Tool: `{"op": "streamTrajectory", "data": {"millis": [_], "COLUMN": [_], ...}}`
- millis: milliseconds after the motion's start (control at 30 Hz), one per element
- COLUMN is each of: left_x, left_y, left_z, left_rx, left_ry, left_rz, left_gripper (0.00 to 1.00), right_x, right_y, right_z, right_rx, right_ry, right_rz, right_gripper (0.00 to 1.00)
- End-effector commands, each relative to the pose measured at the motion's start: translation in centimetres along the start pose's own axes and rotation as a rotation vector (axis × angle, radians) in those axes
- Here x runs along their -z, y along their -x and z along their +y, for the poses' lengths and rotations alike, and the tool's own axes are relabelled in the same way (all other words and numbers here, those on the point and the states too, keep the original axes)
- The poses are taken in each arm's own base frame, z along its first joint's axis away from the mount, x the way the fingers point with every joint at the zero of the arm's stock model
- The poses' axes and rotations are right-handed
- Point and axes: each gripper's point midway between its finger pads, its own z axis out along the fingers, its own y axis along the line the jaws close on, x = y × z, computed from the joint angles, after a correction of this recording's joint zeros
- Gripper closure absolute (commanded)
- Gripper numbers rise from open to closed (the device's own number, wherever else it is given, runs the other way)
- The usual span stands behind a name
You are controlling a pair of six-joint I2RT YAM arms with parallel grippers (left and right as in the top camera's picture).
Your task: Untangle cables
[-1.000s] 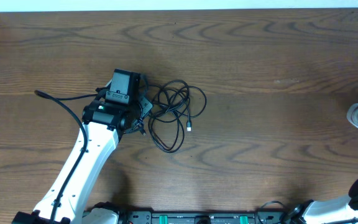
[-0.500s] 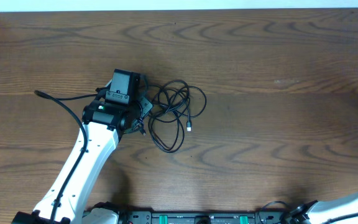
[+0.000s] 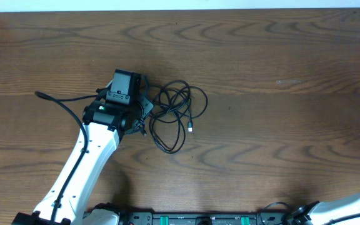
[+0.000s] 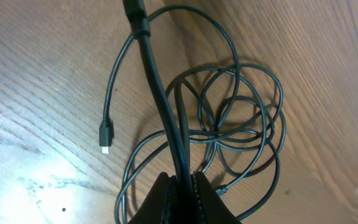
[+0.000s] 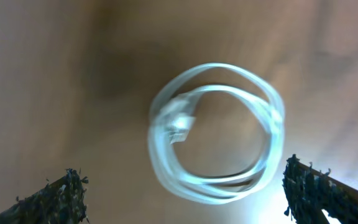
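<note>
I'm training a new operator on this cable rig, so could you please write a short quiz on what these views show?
1. True or false: the left gripper is shut on a strand of the black cables.
2. Multiple choice: what lies under the open right gripper? A) a coiled white cable; B) a black plug; C) a roll of tape.
3. Short answer: does the loose plug of the black cables touch the left gripper?
Key: 1 true; 2 A; 3 no, it lies apart on the table.
</note>
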Motion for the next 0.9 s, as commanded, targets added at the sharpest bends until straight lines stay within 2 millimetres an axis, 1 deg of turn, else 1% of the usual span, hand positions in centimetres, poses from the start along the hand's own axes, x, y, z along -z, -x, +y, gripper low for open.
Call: {"op": "streamTrajectory", "data": {"millis": [0,100,167,233,300,367,400,433,500,533,567,600,633,667,733,867], "left_x": [0.2,0.3,0.5,1.0,1.8,2.1,2.2,2.2,1.9,1.7,1.4,1.2,1.0,0.9,0.8,1.4], "left_y": [-0.7,-1.8,-2.8,-4.5,-6.5,-7.7,-8.1,-8.3,-8.2,-7.8,-7.4,-6.8,-6.3,-5.8,-5.2,-3.8], "left_z": [-0.7,-1.7,-2.9,-5.4,-8.0,-9.1,-9.3,-9.3,-8.6,-8.1,-7.6,-6.9,-6.3,-5.7,-5.1,-4.7], "left_rx": [0.076,0.064,0.033,-0.104,-0.289,-0.454,-0.522,-0.571,-0.618,-0.614,-0.608,-0.6,-0.592,-0.583,-0.566,-0.53], "left_ry": [-0.03,-0.07,-0.117,-0.224,-0.342,-0.395,-0.405,-0.405,-0.373,-0.343,-0.308,-0.273,-0.241,-0.213,-0.191,-0.192], "left_rz": [0.043,0.095,0.131,0.176,0.204,0.184,0.174,0.165,0.149,0.135,0.119,0.102,0.088,0.077,0.074,0.05], "left_gripper": [0.92,0.92,0.92,0.92,0.92,0.92,0.87,0.78,0.64,0.57,0.44,0.29,0.19,0.12,0.08,0.07], "right_x": [3.8,5.3,6.1,6.6,7.0,7.4,7.7,8.0,8.4,8.7,8.9,9.1,9.3,9.5,9.9,10.8], "right_y": [0.0,-1.4,-2.9,-4.8,-7.3,-9.9,-11.2,-12.6,-14.8,-15.8,-16.7,-17.5,-18.5,-19.5,-21.3,-25.9], "right_z": [6.3,9.6,12.0,14.2,16.4,18.1,18.9,19.6,20.6,21.1,21.4,21.8,22.3,22.8,23.4,24.5], "right_rx": [0.018,0.036,0.073,0.12,0.175,0.227,0.252,0.28,0.325,0.346,0.367,0.388,0.41,0.432,0.47,0.585], "right_ry": [0.256,0.354,0.404,0.434,0.451,0.461,0.465,0.467,0.462,0.46,0.458,0.456,0.461,0.468,0.474,0.491], "right_rz": [0.02,0.056,0.09,0.127,0.176,0.23,0.256,0.284,0.324,0.339,0.352,0.363,0.376,0.39,0.415,0.473], "right_gripper": [0.01,0.01,0.01,0.01,0.01,0.01,0.01,0.01,0.01,0.01,0.01,0.01,0.01,0.01,0.01,0.01]}}
